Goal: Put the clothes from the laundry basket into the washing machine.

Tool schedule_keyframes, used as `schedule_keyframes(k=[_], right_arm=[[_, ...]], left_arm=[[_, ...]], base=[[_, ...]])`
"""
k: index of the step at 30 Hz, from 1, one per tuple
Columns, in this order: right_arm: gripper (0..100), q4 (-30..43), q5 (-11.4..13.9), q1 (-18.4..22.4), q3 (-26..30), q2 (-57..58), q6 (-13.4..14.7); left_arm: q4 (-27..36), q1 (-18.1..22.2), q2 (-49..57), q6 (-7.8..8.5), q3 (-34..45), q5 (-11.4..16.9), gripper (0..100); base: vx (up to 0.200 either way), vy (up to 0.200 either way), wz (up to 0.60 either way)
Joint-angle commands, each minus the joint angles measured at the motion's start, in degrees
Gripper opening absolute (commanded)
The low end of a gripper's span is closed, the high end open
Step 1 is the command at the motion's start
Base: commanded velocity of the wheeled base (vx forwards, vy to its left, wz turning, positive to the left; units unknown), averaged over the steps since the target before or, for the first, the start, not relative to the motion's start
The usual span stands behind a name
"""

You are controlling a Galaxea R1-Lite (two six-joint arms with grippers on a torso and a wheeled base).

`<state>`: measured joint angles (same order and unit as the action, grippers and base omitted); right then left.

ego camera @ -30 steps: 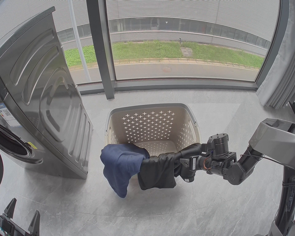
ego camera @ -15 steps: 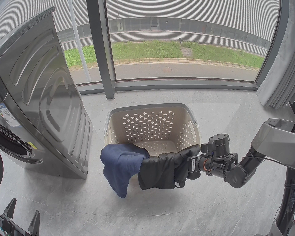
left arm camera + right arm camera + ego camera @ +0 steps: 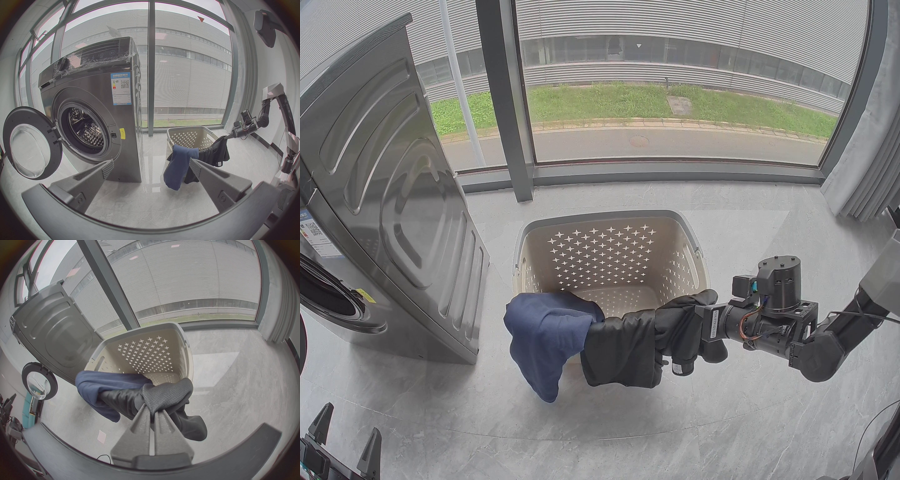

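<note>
Jaws of the right gripper (image 3: 152, 411) are pressed together on a bunched fold of the black garment (image 3: 622, 350), and we can see the cloth wrapping up over the fingertips. From that pinch, at the near right corner of the laundry basket (image 3: 612, 216), the garment stretches leftward along the basket's near rim and sags down its outer wall. Right beside it, touching, we have the blue garment (image 3: 547, 340), draped over the near left corner and hanging outside toward the floor. Over on our left, the left gripper (image 3: 150, 165) is raised with its jaws spread wide, well apart from the basket. The washing machine (image 3: 93, 106) stands left of the basket, its round door (image 3: 29, 142) swung open and the drum (image 3: 82, 128) showing.
</note>
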<state>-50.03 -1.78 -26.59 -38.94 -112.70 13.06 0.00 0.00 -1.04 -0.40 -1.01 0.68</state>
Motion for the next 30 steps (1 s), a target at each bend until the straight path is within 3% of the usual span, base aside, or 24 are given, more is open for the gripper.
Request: schedule_keyframes(k=[1, 10, 11, 25, 30], right_arm=[[0, -0.07, 0.02, -0.39, 1.06, 4.77, 0.13], [0, -1.03, -0.51, 0.40, 2.64, -2.17, 0.30], [100, -1.39, -0.51, 0.40, 2.55, -3.58, 0.30], [100, -3.50, -0.68, 2.86, -3.34, -13.16, 0.13], [100, -3.93, -0.68, 3.56, -8.70, -17.20, 0.22]], left_arm=[[0.00, 0.00, 1.04, -0.04, 1.01, 0.02, 100], [-0.09, 0.00, 1.04, -0.04, 1.01, 0.02, 100], [0.00, 0.00, 1.04, -0.13, 1.01, 0.02, 100], [0.00, 0.00, 1.04, -0.04, 1.01, 0.02, 100], [0.00, 0.00, 1.04, -0.04, 1.01, 0.02, 100]], base=[[0.000, 0.000, 0.00], [0.000, 0.000, 0.00], [0.000, 0.000, 0.00], [0.000, 0.000, 0.00], [0.000, 0.000, 0.00]])
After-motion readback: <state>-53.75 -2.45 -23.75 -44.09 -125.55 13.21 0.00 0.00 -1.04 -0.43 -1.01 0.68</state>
